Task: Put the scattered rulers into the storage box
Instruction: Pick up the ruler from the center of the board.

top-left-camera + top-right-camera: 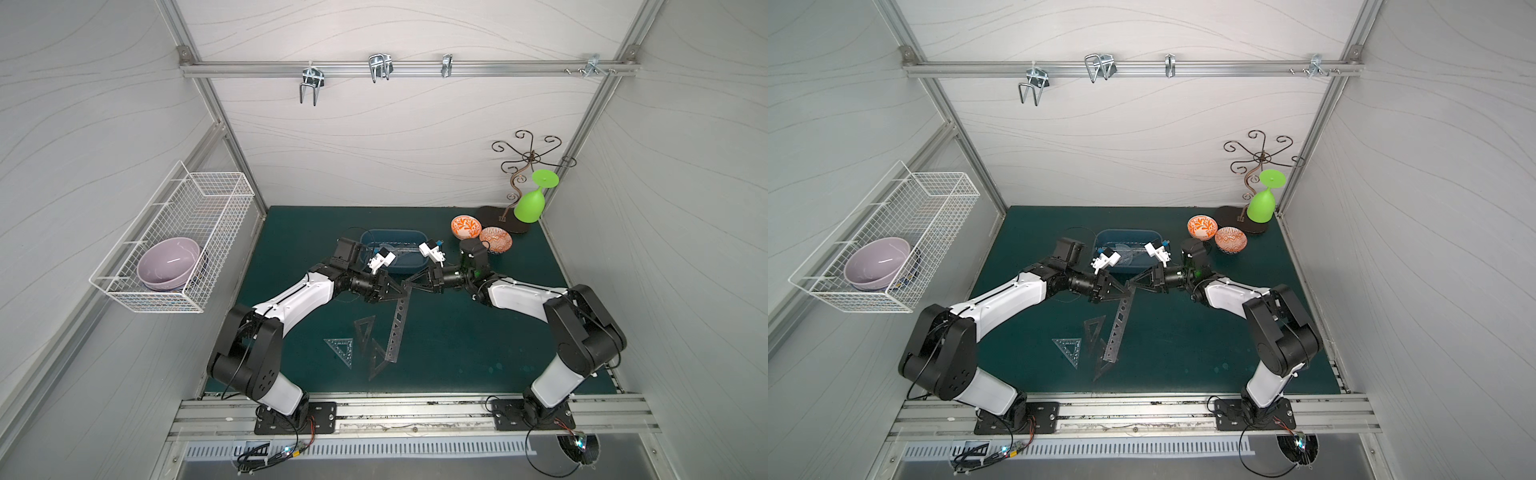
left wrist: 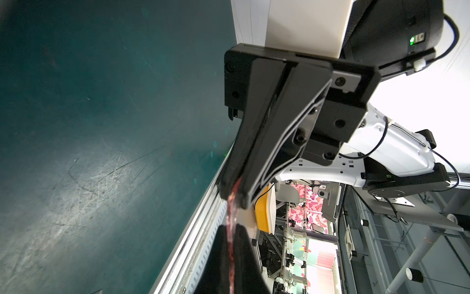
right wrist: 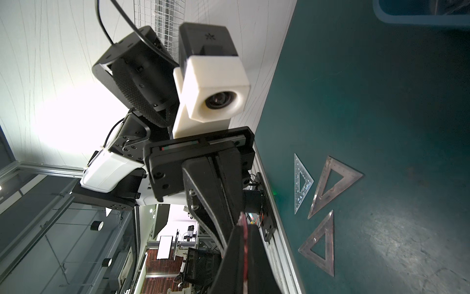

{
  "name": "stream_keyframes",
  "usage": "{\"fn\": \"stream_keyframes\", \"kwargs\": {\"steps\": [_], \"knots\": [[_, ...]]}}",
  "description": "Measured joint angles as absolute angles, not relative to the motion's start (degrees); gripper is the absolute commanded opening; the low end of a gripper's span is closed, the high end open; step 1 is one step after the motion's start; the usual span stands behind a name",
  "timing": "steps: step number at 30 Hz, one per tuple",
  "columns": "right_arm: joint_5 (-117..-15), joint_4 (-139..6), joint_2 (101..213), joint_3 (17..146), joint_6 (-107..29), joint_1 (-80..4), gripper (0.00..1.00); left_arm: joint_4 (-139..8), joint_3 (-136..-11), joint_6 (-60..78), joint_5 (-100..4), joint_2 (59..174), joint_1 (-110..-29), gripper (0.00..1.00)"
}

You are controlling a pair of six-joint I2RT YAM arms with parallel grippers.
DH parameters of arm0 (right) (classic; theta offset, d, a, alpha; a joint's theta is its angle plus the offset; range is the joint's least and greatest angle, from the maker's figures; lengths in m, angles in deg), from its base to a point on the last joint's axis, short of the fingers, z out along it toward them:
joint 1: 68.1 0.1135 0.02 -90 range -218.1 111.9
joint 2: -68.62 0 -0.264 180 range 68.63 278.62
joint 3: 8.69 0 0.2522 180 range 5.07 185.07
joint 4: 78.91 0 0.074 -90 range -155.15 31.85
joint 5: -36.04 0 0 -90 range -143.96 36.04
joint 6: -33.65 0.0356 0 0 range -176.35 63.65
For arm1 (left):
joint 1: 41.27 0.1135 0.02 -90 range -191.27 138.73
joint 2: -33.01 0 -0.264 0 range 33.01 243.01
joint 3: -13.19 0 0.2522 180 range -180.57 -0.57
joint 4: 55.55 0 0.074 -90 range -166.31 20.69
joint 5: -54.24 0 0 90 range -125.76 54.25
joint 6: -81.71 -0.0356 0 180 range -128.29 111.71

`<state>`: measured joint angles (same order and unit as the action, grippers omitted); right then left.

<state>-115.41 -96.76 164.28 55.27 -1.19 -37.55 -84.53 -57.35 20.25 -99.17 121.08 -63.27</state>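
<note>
Both arms meet in mid-air over the middle of the green mat. My left gripper (image 1: pixel 398 287) and right gripper (image 1: pixel 412 281) are both shut on the top end of a long smoky stencil strip (image 1: pixel 398 324), which hangs slanting down toward the mat. In the left wrist view its reddish edge (image 2: pixel 232 213) runs between both pairs of fingers. Three triangle rulers lie on the mat: a bluish one (image 1: pixel 340 348) and two dark ones (image 1: pixel 365 330) (image 1: pixel 377 361). The blue storage box (image 1: pixel 405 268) stands just behind the grippers, with see-through rulers faintly visible inside.
Two orange patterned bowls (image 1: pixel 466 226) (image 1: pixel 495 240) sit right of the box. An upturned green glass (image 1: pixel 532 203) hangs from a curly metal stand (image 1: pixel 525 166) at the back right. A white wire basket (image 1: pixel 174 232) holding a purple bowl hangs on the left wall.
</note>
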Motion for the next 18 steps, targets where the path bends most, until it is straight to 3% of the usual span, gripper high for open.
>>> {"fn": "stream_keyframes", "kwargs": {"steps": [2,6,18], "knots": [[-115.1,-95.6,164.3,55.5,-1.3,-38.2,0.0,-86.0,-57.6,20.1,-96.9,120.5,-63.1,0.44],[-112.2,-89.5,164.3,58.5,-3.0,-41.0,0.0,-91.7,-59.3,18.4,-89.2,118.7,-61.7,0.57],[-89.2,-86.8,172.8,72.5,0.8,-47.6,0.0,-101.7,-61.5,17.4,-56.9,108.9,-59.0,0.63]]}}
